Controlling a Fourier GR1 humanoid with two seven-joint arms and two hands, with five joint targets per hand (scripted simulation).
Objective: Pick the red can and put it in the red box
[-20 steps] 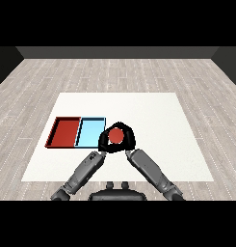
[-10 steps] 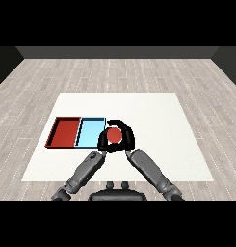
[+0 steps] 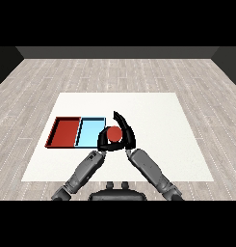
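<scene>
Red is the colour of the can [image 3: 113,133], and it sits inside the right hand [image 3: 126,136], whose fingers [image 3: 120,119] are opening and straightening away from it, so the hand is letting go of the can. The can is just beside the right edge of the light blue tray [image 3: 90,131] and does not yet reach the red tray [image 3: 65,131], which lies further to the left on the white bench [image 3: 153,111]. Whether the can is lifted or is touching the bench cannot be told from this view. The left hand [image 3: 104,142] is close to the can on its left side, with its fingers bent toward it; it is taking the can. The step in hand seems to be the passing of the can from the right hand to the left hand. To do it well, the left hand should keep the can upright and raise it above the tray walls before it goes left. It must pass fully over the blue tray and come down only when the can is above the middle of the red one. The right hand should move out of the way, because the left hand is taking the can.
</scene>
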